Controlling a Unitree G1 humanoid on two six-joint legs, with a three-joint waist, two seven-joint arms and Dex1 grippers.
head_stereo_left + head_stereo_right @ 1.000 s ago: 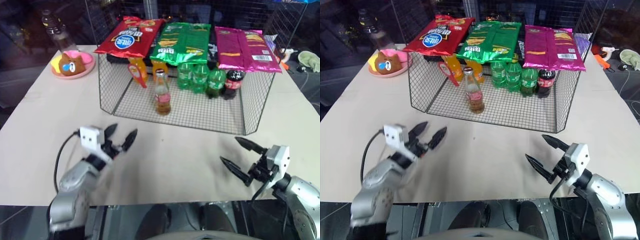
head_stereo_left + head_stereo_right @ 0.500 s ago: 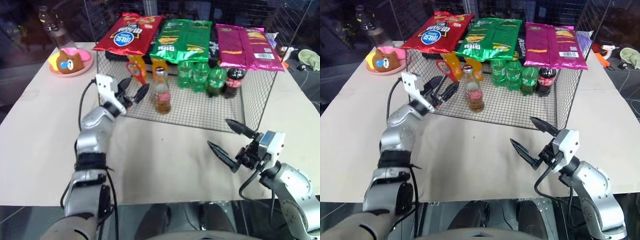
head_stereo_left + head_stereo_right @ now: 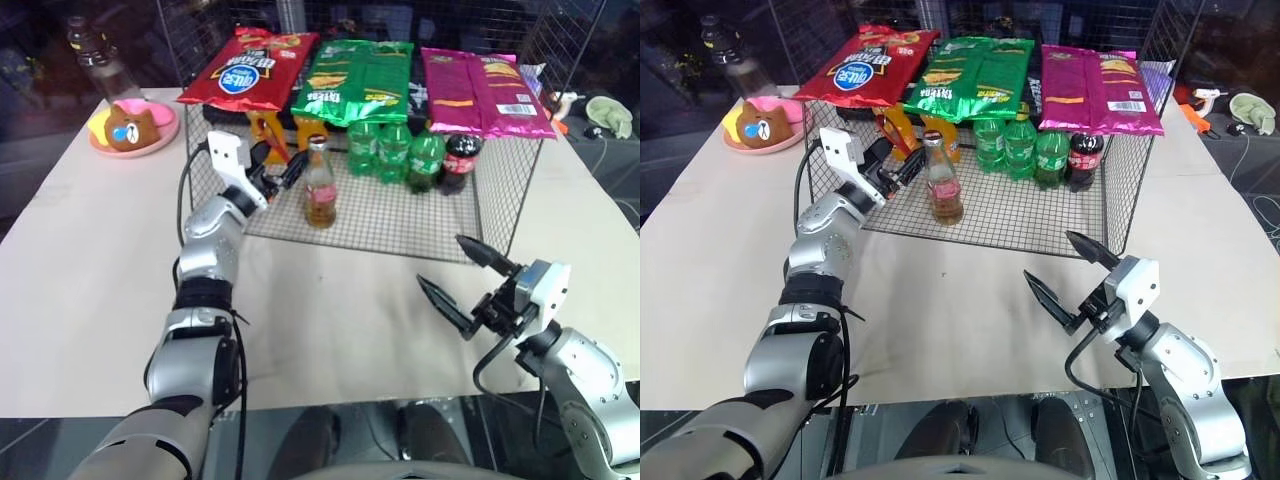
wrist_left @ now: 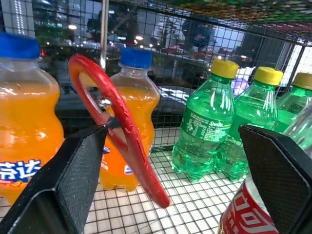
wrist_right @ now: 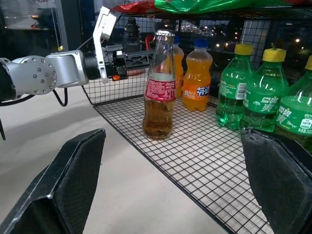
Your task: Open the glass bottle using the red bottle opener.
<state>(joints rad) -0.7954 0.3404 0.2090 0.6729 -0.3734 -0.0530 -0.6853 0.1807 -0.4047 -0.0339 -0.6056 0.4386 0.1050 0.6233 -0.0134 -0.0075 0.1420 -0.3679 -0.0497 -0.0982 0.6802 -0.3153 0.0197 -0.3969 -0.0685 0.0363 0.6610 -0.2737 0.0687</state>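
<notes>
The glass bottle [image 3: 320, 186], amber inside with a red label and a silver cap, stands upright on the wire rack's floor [image 3: 400, 222] near its front. The red bottle opener [image 4: 123, 132] hangs inside the rack in front of two orange soda bottles. My left gripper [image 3: 286, 168] is open and reaches into the rack just left of the glass bottle. The opener hangs between its fingers, close to one finger [image 4: 73, 180]; I cannot tell if they touch. My right gripper [image 3: 442, 262] is open and empty over the table in front of the rack, pointing at the glass bottle [image 5: 159, 87].
Chip bags [image 3: 362, 78] lie on top of the rack. Orange soda bottles [image 4: 127, 122], green bottles [image 3: 390, 152] and a cola bottle [image 3: 463, 160] stand at its back. A pink plate with a bear toy [image 3: 132, 126] sits at the table's far left.
My left arm has stretched forward and up from the table's near side into the rack's open front, beside the glass bottle. The right gripper has risen a little. The view has shifted only slightly.
</notes>
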